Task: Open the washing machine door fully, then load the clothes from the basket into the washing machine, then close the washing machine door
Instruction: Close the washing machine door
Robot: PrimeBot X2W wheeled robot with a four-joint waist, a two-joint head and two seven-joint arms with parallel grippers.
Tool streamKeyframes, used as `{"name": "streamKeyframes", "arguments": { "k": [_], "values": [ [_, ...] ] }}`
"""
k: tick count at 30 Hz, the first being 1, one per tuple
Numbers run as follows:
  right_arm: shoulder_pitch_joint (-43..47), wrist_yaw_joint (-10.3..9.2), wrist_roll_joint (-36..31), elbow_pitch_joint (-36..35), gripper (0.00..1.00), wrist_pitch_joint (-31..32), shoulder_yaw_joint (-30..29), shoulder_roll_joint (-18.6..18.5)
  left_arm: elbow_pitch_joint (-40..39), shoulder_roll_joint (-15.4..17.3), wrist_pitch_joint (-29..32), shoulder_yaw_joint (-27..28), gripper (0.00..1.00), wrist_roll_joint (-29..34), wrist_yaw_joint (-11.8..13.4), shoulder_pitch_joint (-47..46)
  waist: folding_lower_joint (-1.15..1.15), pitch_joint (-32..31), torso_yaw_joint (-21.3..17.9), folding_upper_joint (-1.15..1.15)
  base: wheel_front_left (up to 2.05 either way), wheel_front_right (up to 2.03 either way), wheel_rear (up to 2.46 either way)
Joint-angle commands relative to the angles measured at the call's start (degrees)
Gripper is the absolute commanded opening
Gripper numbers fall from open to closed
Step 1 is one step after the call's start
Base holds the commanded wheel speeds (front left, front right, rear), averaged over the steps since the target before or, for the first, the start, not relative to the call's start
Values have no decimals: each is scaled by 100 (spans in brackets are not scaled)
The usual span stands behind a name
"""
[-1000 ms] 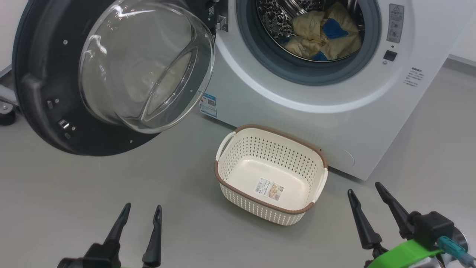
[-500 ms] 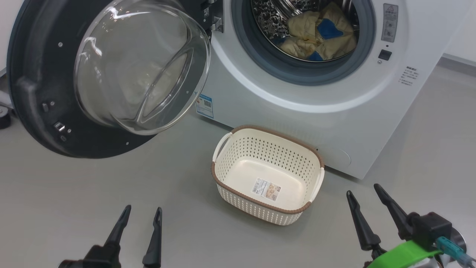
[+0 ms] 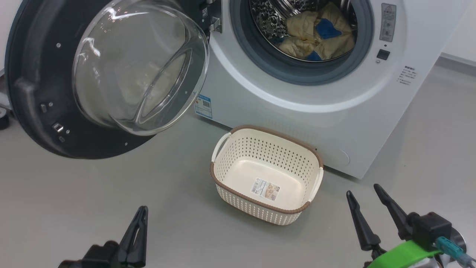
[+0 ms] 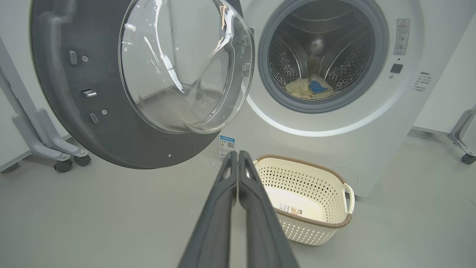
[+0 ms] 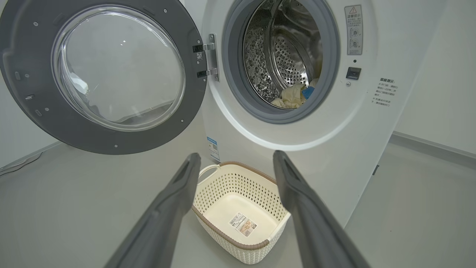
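Left hand: my left gripper (image 3: 142, 210) is clenched, its two dark fingers (image 4: 219, 208) pressed together along their length with nothing between them. It hangs over the bare grey floor (image 3: 74, 193).
Right hand: my right gripper (image 3: 362, 190) is released, the fingers spread wide and empty, also over the floor.
Door: the washing machine door (image 3: 33, 74) stands swung out, ahead of my left gripper and to its left, well apart from it. Its inner face is turned toward me and the glass bowl (image 3: 141, 67) bulges out of the black rim. The hinge (image 5: 208, 59) holds it at the left edge of the opening.
Machine: the washing machine (image 3: 297, 115) stands ahead of both grippers with its opening uncovered. The grey gasket (image 3: 260, 56) rings the steel drum (image 3: 267, 15). A blue sticker (image 3: 203, 106) sits low on the front, just below the bowl.
Clothes: the clothes (image 3: 316, 33) lie at the bottom of the drum, cream-yellow with blue patches, ahead of and above my right gripper, beyond the basket and well apart from both hands.
Basket: the basket (image 3: 260, 130) sits upright on the floor just before the machine's front, ahead of and between my two grippers, touched by neither. The label sticker (image 3: 265, 188) shows on its base.
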Motion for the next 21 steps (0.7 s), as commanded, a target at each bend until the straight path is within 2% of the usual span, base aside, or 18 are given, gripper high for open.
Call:
{"name": "streamKeyframes", "arguments": {
  "k": [1,5,10,13,18,21],
  "values": [
    [-125,-16,29,-211,100,8,120,-59,-203,128,-66,258,0,-15,1403,-249,0,5,-2,0,0,0,0],
    [-141,-16,19,-225,100,18,109,-59,-273,92,-74,327,0,-85,1288,-319,0,45,-12,0,0,0,0],
    [-155,-16,11,-252,100,40,72,-59,-667,-61,-85,718,0,-317,863,-453,0,94,-7,0,0,0,0],
    [-168,-16,1,-274,100,51,57,-59,-920,-171,-87,1060,0,-453,495,-511,0,124,-6,0,0,0,0],
    [-187,-16,-18,-324,100,72,34,-59,-1190,-493,-87,1825,0,-1129,-336,-649,0,184,-9,0,0,0,0],
    [-218,-16,-30,-349,100,90,38,-59,-1176,-562,-88,2286,0,-1530,-786,-809,0,238,-24,0,0,0,0]
  ]
}}
